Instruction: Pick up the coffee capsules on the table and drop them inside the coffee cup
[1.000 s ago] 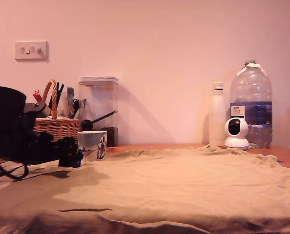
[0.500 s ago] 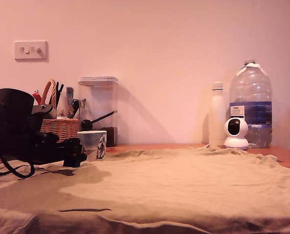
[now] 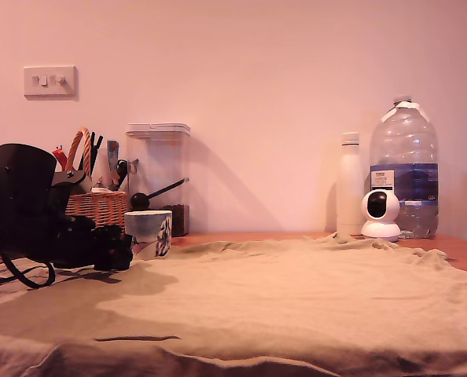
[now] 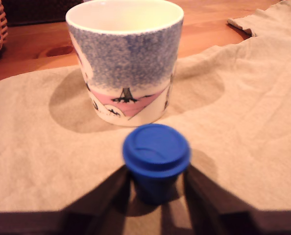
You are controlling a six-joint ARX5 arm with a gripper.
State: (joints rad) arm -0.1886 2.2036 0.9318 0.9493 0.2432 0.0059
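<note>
The capsule (image 4: 156, 155) between the claw's (image 4: 157, 196) matt black fingers (image 4: 109, 193) looked like smooth blue plastic with a soft sheen on its flat end. Just beyond it the cup (image 4: 126, 63) was glazed ceramic, glossy cream inside, its blue band speckled. Under both lay a matt tan cloth (image 4: 243, 122), finely woven and lightly creased. Past the cloth the table (image 4: 42, 49) was polished reddish wood. Behind the claw stood a woven wicker basket (image 3: 96, 206), rough-textured, and a clear plastic canister (image 3: 159, 169); far off to the exterior view's right were a matt white bottle (image 3: 350, 184) and a clear plastic jug (image 3: 405, 165)
</note>
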